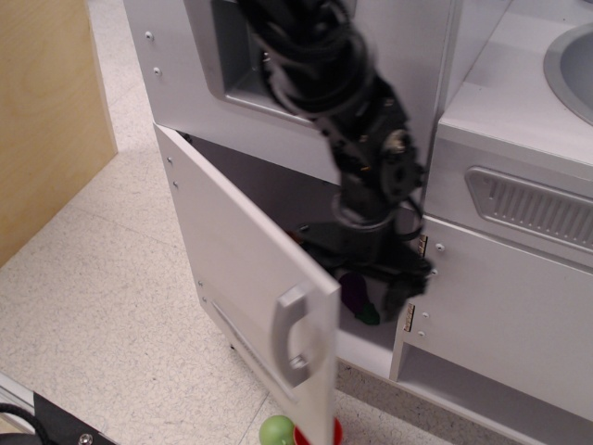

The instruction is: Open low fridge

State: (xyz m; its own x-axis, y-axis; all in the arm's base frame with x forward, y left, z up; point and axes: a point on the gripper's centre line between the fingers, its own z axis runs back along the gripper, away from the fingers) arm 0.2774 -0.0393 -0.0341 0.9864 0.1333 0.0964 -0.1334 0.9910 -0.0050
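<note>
Left of the claw (357,273), the low fridge door (243,278) stands swung well out, its grey handle (289,334) facing the camera, dark opening behind. Claw sits inside that opening, black fingers spread apart, gripping nothing; a purple and green toy eggplant just below it. Green ball (276,431) and red cup (318,436) lie on the floor lower left of it.

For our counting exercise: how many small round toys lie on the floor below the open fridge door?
2: a green ball on the floor at the bottom edge, and a red toy touching its right side, mostly hidden behind the low fridge door. More may be hidden behind that door.
</note>
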